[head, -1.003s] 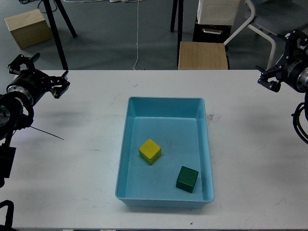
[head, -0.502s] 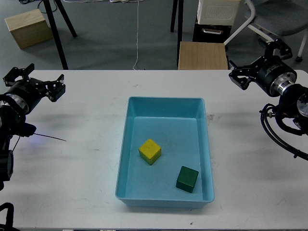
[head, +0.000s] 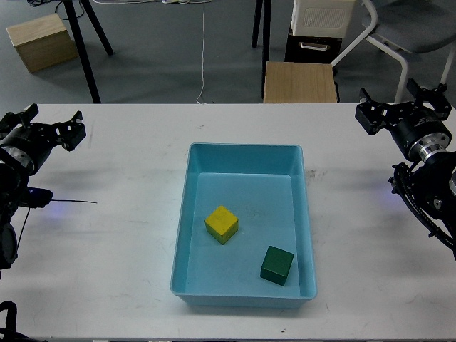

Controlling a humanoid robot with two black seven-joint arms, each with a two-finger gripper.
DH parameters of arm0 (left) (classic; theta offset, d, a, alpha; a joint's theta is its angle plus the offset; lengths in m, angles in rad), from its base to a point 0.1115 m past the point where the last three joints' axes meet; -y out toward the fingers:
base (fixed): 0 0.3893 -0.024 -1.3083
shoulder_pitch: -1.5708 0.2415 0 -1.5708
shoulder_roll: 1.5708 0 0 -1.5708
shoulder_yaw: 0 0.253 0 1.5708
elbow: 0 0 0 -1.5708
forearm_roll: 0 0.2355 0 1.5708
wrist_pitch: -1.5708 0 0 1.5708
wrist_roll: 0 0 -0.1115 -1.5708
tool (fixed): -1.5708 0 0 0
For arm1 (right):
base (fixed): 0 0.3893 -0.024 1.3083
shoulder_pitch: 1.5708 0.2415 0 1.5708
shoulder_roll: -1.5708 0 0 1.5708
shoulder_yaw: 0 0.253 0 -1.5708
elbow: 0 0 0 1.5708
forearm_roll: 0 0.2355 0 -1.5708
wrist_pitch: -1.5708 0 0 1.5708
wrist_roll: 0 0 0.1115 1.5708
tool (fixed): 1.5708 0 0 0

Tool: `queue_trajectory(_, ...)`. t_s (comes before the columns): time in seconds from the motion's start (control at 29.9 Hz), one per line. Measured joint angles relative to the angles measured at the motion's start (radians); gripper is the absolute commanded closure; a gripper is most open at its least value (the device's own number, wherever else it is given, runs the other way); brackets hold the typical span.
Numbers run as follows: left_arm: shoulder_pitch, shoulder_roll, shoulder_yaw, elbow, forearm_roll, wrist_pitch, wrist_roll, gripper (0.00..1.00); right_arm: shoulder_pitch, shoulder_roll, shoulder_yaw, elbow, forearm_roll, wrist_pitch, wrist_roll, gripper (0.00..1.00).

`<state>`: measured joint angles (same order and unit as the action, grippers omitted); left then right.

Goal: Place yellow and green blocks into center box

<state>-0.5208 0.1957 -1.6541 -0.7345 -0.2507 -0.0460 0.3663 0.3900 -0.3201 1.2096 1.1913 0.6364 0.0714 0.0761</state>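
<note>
the yellow block (head: 222, 224) and the green block (head: 277, 264) both lie inside the blue box (head: 245, 156), well apart, the green one nearer its front right corner. the box sits mid-table (head: 128, 242). far left of the box the left gripper (head: 43, 130) has fingers apart; far right, the right gripper (head: 404, 112) is spread too.

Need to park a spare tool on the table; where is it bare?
Bare white table lies left of the blue box and again to its right, below the right claw. Inside the box, the yellow block and green block crowd the near half.
</note>
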Motion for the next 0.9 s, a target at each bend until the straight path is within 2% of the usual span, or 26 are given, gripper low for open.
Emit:
queue_trajectory(0.17,0.006,0.013,-0.011,0.017,-0.06,-0.005,-0.005,0.0,-0.049,0.0,-0.004,-0.002,0.035,0.053,-0.044,0.0)
queue_trajectory(0.33,0.042,0.01,-0.01,0.02,-0.088,-0.029,-0.023,0.0,-0.087,-0.01,-0.017,0.004,0.035,0.105,-0.058,0.0)
queue_trajectory(0.47,0.052,0.005,0.003,0.02,-0.113,-0.106,-0.038,0.0,-0.096,-0.031,-0.064,0.006,0.026,0.15,-0.06,0.0)
queue_trajectory(0.6,0.041,0.004,0.034,0.021,-0.116,-0.142,-0.043,0.0,-0.098,-0.061,-0.096,0.008,0.024,0.169,-0.059,0.0)
queue_trajectory(0.9,0.018,-0.047,0.183,0.019,-0.109,-0.269,-0.04,0.0,-0.105,-0.101,-0.115,0.015,0.019,0.194,-0.059,0.0)
